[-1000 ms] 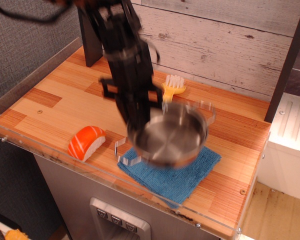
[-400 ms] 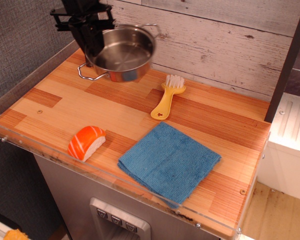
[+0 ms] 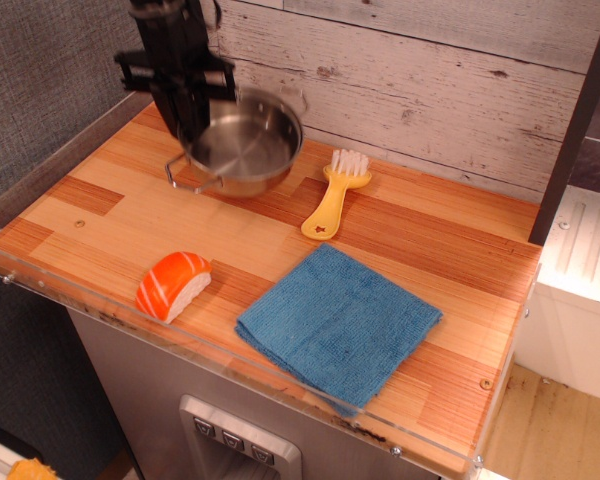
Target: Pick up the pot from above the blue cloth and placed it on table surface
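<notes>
Stainless steel catches the light at the back left of the bench point(image 3: 120, 215): the pot point(image 3: 242, 145) sits low over the planks there, slightly tilted, its rim gripped on the left side by my tool point(image 3: 192, 128), whose black fingers close on the pot wall. Whether the pot's base is touching the wood or just above it, I cannot tell; the picture is a little blurred around it. One wire loop handle juts toward the front left, the other toward the wall behind.

Just beside the pot on its right lies a yellow brush point(image 3: 335, 192) with white bristles, handle pointing toward the front. The blue cloth point(image 3: 338, 322) lies flat and bare near the front edge, well apart from the pot. To the cloth's left, near the clear acrylic lip, rests an orange and white sushi toy point(image 3: 173, 283), apart from both cloth and pot.
</notes>
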`<state>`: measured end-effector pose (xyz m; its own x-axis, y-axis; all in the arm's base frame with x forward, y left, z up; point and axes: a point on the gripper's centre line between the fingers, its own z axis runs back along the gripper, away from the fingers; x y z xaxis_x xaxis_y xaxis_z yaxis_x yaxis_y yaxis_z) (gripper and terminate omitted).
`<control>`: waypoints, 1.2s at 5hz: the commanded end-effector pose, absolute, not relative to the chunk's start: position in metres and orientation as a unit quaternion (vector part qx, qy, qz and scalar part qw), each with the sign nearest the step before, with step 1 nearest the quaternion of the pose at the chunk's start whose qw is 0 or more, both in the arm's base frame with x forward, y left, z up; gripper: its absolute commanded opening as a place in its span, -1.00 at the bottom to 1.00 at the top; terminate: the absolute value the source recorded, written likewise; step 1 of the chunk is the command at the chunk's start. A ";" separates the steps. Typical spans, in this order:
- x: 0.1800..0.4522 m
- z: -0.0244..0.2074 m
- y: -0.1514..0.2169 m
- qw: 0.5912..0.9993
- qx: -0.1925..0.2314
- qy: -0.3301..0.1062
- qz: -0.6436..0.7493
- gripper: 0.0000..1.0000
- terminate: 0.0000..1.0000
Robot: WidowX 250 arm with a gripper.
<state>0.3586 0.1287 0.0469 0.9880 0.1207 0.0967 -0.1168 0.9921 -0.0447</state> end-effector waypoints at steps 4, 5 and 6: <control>0.363 0.089 0.156 0.992 -0.022 -0.105 0.071 1.00 -1.00; 0.346 0.129 0.157 0.991 -0.030 -0.121 0.049 1.00 -1.00; 0.326 0.151 0.152 0.996 -0.030 -0.086 0.011 1.00 -1.00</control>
<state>0.3312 0.1474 0.1239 0.9922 0.0326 0.1200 -0.0228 0.9963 -0.0828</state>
